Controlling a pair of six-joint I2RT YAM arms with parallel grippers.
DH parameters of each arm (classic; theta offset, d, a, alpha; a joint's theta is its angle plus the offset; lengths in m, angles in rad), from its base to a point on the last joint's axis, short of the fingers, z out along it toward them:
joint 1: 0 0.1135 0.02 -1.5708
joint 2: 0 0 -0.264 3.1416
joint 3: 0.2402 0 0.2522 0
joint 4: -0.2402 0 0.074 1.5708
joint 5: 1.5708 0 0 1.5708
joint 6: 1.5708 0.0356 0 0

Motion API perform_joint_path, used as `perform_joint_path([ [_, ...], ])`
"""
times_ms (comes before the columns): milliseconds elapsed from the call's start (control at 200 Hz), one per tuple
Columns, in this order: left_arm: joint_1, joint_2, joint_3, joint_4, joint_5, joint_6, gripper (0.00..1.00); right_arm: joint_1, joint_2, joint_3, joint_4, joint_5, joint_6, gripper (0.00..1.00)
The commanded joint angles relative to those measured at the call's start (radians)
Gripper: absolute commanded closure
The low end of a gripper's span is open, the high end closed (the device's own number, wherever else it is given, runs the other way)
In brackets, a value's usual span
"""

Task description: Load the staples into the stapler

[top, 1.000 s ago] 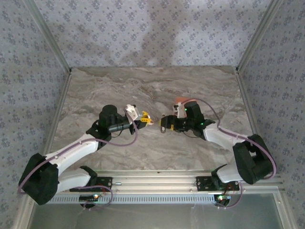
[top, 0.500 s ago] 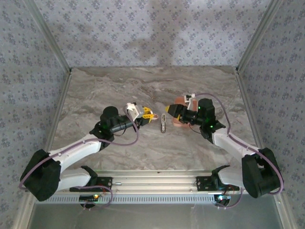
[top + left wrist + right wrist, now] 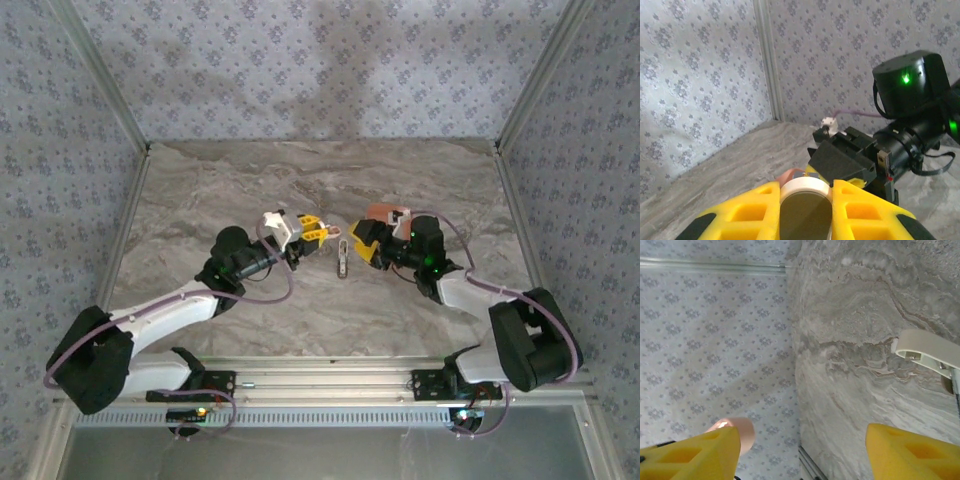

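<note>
The mini stapler (image 3: 342, 258) lay loose on the marble-patterned table (image 3: 230, 180), in the narrow gap between the two arms' yellow-fingered grippers and touched by neither. The left gripper (image 3: 312, 236) was clamped on a white-rimmed piece (image 3: 805, 184) wedged between its fingers; what that piece was could not be told. The right gripper (image 3: 358, 240) hovered just beside the stapler with its fingers spread and nothing between them, and a salmon tray (image 3: 378, 211) sat close behind it. The staples were too small to pick out with confidence.

The main hazard appeared to be crowding. Both grippers faced each other across the little stapler, so a reach by either arm could have struck the other or nudged the stapler aside. The stapler looked light and the tabletop smooth, so an off-centre pinch by the open right fingers would probably have sent it skidding or spinning instead of seating it. A slack hold on the left could also have let its load twist or drop, leaving the loading slot hard to line up.
</note>
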Motion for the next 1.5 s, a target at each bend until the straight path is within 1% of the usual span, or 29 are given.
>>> perform_joint_path([
  [0, -0.022, 0.022, -0.013, 0.131, -0.053, -0.034, 0.87, 0.024, 0.004, -0.007, 0.153, 0.061, 0.200, 0.32],
  [165, -0.041, 0.045, -0.015, 0.165, -0.087, -0.023, 0.87, 0.048, 0.002, -0.022, 0.201, 0.126, 0.295, 0.32],
  [395, -0.044, 0.064, -0.014, 0.204, -0.095, -0.025, 0.87, 0.076, 0.001, -0.021, 0.208, 0.177, 0.355, 0.33],
  [645, -0.052, 0.096, -0.009, 0.233, -0.097, -0.022, 0.87, 0.088, 0.017, -0.010, 0.256, 0.187, 0.421, 0.35],
  [1099, -0.063, 0.134, 0.012, 0.263, -0.094, -0.021, 0.87, 0.128, 0.060, 0.005, 0.319, 0.205, 0.466, 0.39],
  [1299, -0.066, 0.137, 0.012, 0.257, -0.092, -0.016, 0.87, 0.126, 0.060, 0.005, 0.324, 0.211, 0.464, 0.45],
  [1494, -0.066, 0.136, 0.012, 0.252, -0.094, -0.012, 0.87, 0.126, 0.059, 0.002, 0.323, 0.214, 0.466, 0.57],
])
